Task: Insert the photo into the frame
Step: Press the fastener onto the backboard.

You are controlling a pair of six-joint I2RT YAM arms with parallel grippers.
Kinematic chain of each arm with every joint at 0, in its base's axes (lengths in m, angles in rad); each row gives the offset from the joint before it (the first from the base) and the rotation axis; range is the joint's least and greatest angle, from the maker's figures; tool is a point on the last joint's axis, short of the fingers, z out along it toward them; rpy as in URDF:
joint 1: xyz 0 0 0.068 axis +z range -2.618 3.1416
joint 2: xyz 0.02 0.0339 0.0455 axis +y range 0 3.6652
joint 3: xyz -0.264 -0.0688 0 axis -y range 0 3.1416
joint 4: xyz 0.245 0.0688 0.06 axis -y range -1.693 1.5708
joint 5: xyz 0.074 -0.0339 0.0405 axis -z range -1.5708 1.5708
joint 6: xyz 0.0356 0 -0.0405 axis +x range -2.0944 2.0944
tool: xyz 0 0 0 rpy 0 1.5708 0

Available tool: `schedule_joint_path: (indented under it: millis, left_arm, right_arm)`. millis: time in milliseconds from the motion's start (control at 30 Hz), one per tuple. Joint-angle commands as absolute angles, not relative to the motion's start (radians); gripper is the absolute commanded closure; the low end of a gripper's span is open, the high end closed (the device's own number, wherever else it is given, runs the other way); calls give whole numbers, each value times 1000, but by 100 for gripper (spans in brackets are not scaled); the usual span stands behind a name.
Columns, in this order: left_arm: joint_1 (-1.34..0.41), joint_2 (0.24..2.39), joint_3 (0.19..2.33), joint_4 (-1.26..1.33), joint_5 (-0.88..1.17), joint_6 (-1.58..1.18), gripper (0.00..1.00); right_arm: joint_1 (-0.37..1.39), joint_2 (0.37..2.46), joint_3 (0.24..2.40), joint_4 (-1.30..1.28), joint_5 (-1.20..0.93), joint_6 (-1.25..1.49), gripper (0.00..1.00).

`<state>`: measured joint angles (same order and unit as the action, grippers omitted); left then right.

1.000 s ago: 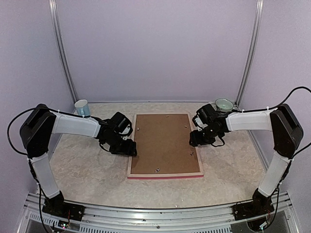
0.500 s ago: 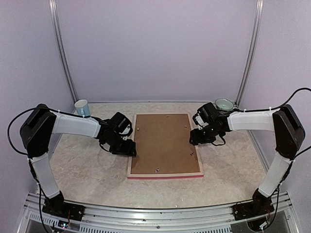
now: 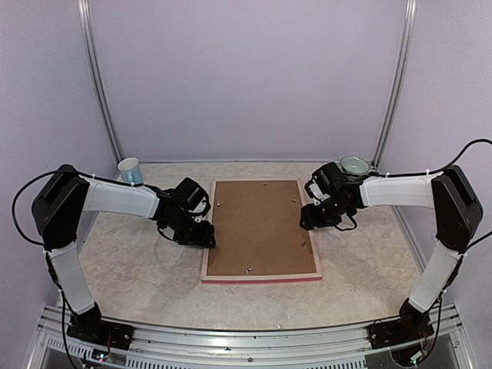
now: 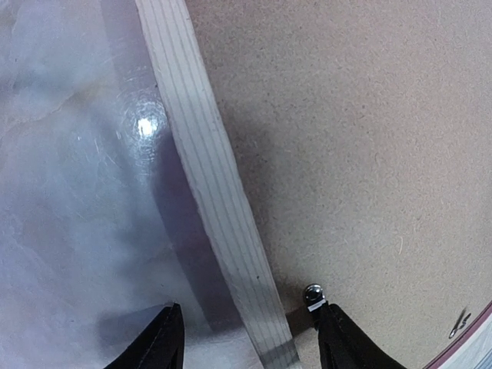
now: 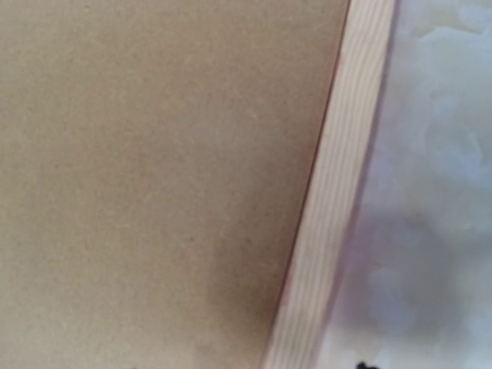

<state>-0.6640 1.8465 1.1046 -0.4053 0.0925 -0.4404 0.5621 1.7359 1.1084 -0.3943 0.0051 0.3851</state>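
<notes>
Over the last second the right arm's elbow has edged slightly outward, while the left arm has kept its place. The left hand (image 4: 246, 346) is released. Its fingers (image 4: 157, 342) straddle the left rail of the frame (image 4: 207, 192), one over the surface (image 3: 138, 269) and the other over the backing board (image 3: 257, 223) beside a small metal tab (image 4: 313, 295). That stance looks meant for gripping the rail or working the tab.

The right hand (image 3: 311, 219) hangs over the opposite rail. Its wrist view shows mostly wood, board and marbled surface, so released or clenched cannot be told.

The frame lies face down, pale wood up and pink along the near edge. The photo shows in no view and may lie under the board.

On the pale marbled surface, a cup (image 3: 130, 170) stands far left and a bowl (image 3: 354, 164) far right, with lilac walls around.
</notes>
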Motion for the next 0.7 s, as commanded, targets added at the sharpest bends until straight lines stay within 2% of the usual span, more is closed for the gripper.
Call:
schedule_joint_path:
  millis: [0, 667]
  left_arm:
    - [-668, 1876, 1102, -451, 104, -439, 41]
    - [-674, 1825, 1116, -433, 119, -453, 37]
  right_arm:
    - [571, 1722, 1137, -412, 16, 376, 40]
    - [571, 1700, 1122, -411, 21, 384, 39]
